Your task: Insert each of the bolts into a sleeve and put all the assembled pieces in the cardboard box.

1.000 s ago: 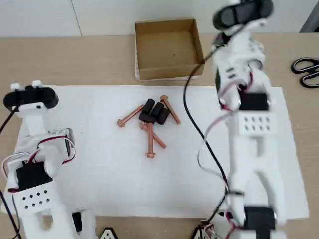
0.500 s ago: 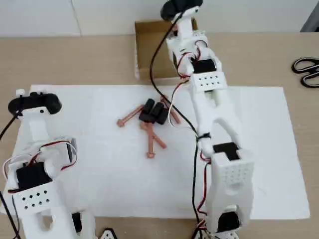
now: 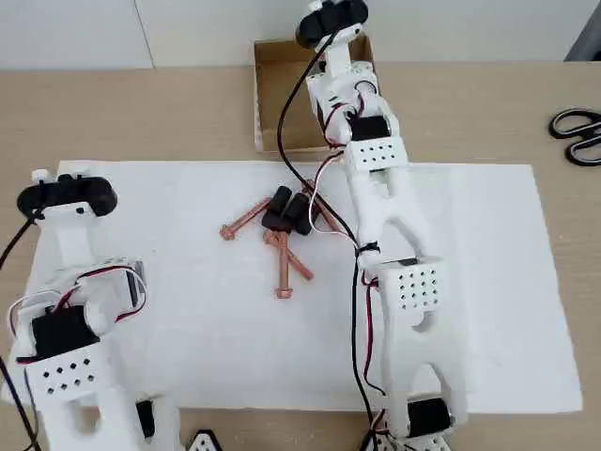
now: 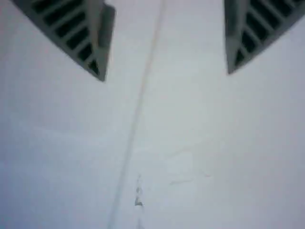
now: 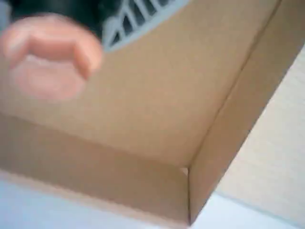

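- Right arm (image 3: 376, 160) has swung across from the right side of the table and now reaches over the cardboard box (image 3: 268, 94); most of the sweep fell between the first two frames, and the last half second brought only a small further reach
- Right gripper (image 5: 90, 24) hangs above the box floor, near an inner corner; its jaws are closed on a copper bolt (image 5: 47, 57), whose head shows just below a dark sleeve
- Left arm (image 3: 70, 319) has barely shifted; the left gripper (image 4: 164, 43) hovers over the white sheet (image 3: 188, 310) with jaws spread wide and nothing between them
- Loose bolts (image 3: 282, 268) and black sleeves (image 3: 289, 211) lie as before, in a touching cluster at the middle of the sheet, just beside the right arm; none has been disturbed
- Meaning for the task: the carried piece is placed for release into the box; judged from the position, opening the jaws is the next step; the piece hangs clear of the near wall, so a drop should land inside
- Remaining work: the cluster on the sheet is still unassembled, so the task is at an early stage
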Controlling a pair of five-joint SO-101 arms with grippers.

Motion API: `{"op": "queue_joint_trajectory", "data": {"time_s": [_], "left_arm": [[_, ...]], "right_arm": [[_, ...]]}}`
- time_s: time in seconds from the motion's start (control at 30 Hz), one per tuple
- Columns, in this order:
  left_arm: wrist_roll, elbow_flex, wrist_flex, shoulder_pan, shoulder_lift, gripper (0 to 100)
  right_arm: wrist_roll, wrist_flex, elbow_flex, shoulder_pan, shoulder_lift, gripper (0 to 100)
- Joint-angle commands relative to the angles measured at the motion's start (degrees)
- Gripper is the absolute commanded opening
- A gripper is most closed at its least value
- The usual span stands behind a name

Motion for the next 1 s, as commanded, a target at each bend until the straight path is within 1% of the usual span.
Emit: {"op": "queue_joint_trajectory", "data": {"time_s": [0.0,0.1,0.13,0.3,0.37,0.47,0.57,0.7,0.87,0.97], "left_arm": [[-0.26,-0.48,0.09,-0.09,-0.97,16],[-0.26,-0.48,0.09,-0.09,-0.97,16],[-0.26,-0.48,0.09,-0.09,-0.97,16],[-0.26,-0.22,0.09,-0.09,-0.97,16],[-0.26,-0.22,0.09,-0.09,-0.97,16],[-0.26,-0.48,0.09,-0.09,-0.97,16],[-0.26,-0.48,0.09,-0.09,-0.97,16],[-0.26,-0.48,0.09,-0.09,-0.97,16],[-0.26,-0.48,0.09,-0.09,-0.97,16],[-0.26,-0.48,0.09,0.18,-0.97,16]], "right_arm": [[-0.44,-0.04,-6.86,0.13,0.92,0.9],[-0.35,0.04,-8.26,0.13,3.03,1.3],[-0.35,0.13,-8.70,0.13,3.56,2.9],[-0.35,0.92,-8.79,0.13,4.09,18.9],[0.26,2.15,-8.79,0.13,4.00,23.2],[2.11,2.42,-8.79,0.22,4.00,24.2],[2.37,2.24,-9.05,0.66,3.91,24.2],[2.37,4.79,-15.03,1.10,3.91,24.2],[2.11,14.99,-27.08,1.27,3.91,24.2],[2.02,25.01,-36.75,1.01,3.91,24.2]]}}
